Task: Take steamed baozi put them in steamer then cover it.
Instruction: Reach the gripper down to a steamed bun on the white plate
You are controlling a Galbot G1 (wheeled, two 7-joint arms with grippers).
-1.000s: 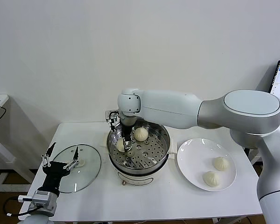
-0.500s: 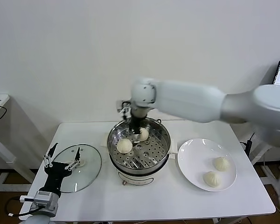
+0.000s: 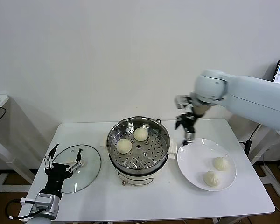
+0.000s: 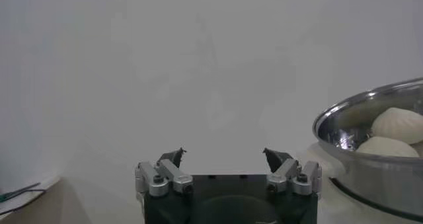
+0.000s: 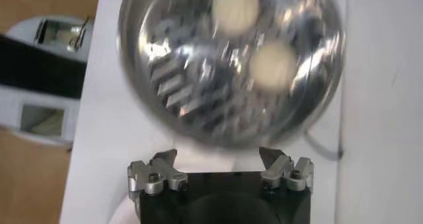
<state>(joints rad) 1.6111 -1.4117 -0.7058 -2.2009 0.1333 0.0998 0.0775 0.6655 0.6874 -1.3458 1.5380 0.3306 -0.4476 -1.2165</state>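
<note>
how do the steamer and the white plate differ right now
The steamer is a deep, shiny steel pot with a perforated tray on a white base; the white plate is flat and plain. The steamer sits mid-table, the white plate beside it on the robot's right. Both are round, uncovered, and each holds two baozi: and in the steamer, and on the plate.
</note>
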